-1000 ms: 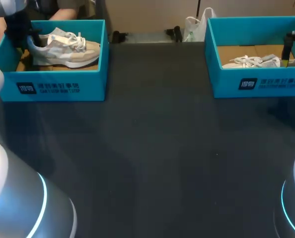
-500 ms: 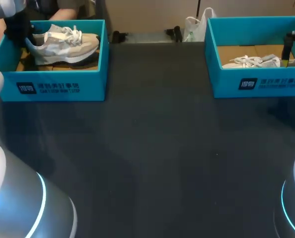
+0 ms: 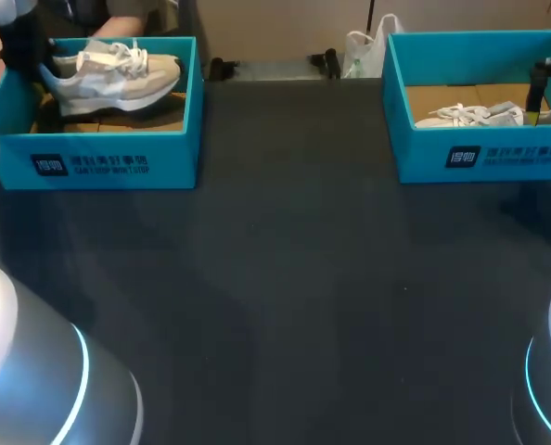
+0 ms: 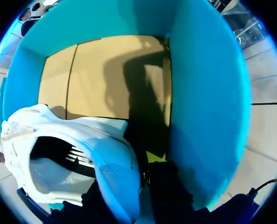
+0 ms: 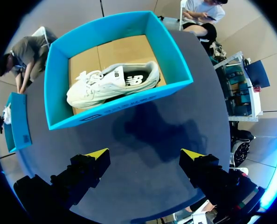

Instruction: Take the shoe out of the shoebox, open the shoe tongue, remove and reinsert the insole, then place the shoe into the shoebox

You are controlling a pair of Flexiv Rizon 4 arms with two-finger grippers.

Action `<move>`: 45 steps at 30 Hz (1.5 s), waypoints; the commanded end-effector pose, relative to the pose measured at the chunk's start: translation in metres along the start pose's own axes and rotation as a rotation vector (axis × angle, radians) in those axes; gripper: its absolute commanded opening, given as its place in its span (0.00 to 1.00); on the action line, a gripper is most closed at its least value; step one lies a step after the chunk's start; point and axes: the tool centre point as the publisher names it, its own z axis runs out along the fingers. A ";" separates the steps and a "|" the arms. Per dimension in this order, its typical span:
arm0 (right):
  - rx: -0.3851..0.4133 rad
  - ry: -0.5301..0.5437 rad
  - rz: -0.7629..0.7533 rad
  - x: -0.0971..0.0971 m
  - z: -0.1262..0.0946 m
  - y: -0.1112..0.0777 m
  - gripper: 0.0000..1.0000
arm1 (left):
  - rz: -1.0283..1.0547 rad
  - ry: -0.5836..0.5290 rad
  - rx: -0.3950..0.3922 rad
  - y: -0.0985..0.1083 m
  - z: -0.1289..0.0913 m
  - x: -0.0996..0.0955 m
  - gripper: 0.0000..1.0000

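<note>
Lifted higher than 1 second ago, the shoe [image 3: 113, 74] hangs inside the left shoebox [image 3: 99, 158], its heel pinched by the left fingers [image 4: 153, 157]. Near the other box, the right fingers [image 5: 97, 154] gape wide. Risk: the toe could snag the box wall and twist the shoe loose.

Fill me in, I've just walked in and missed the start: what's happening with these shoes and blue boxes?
The left gripper is shut on the heel of a beige-and-white lace-up sneaker, holding it above the cardboard floor of the left teal shoebox. The right gripper hangs open above the dark table, near the right teal shoebox, where a white lace-up sneaker lies inside, untouched.
</note>
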 end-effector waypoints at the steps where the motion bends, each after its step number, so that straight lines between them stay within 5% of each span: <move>1: -0.001 -0.001 0.000 0.000 0.000 0.000 1.00 | 0.000 -0.013 0.085 -0.002 -0.035 0.003 0.00; 18: -0.001 -0.001 0.000 0.000 0.000 0.000 1.00 | -0.019 0.006 -0.017 -0.026 -0.132 0.004 0.00; 36: -0.001 -0.001 0.000 0.000 0.000 0.000 1.00 | -0.076 0.044 -0.128 -0.120 -0.228 0.000 0.00; 45: -0.001 -0.001 0.000 0.000 0.000 0.000 1.00 | -0.076 0.044 -0.128 -0.120 -0.228 0.000 0.00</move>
